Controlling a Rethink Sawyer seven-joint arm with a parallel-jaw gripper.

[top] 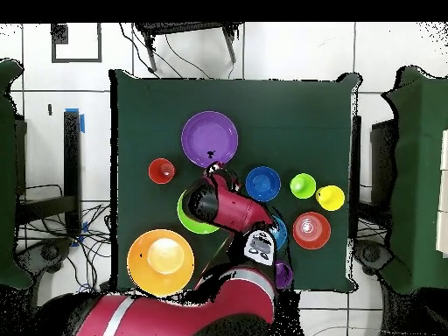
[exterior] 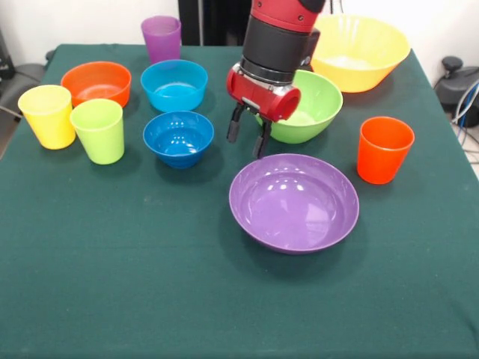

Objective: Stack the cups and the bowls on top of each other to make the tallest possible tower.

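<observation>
The purple bowl (exterior: 294, 202) lies nearest, upright and alone on the green table (exterior: 112, 284), and just behind its rim the end effector (exterior: 248, 136) hangs with fingers apart and nothing held, probably lining up on that rim. Around it every cup and bowl sits singly: green bowl (exterior: 314, 105), dark blue bowl (exterior: 178, 137), orange-red cup (exterior: 384, 149), yellow-orange bowl (exterior: 359, 51) behind; no tower exists. From overhead the arm (top: 232, 210) hides most of the light blue bowl (exterior: 174, 84) and purple cup (exterior: 162, 37).
</observation>
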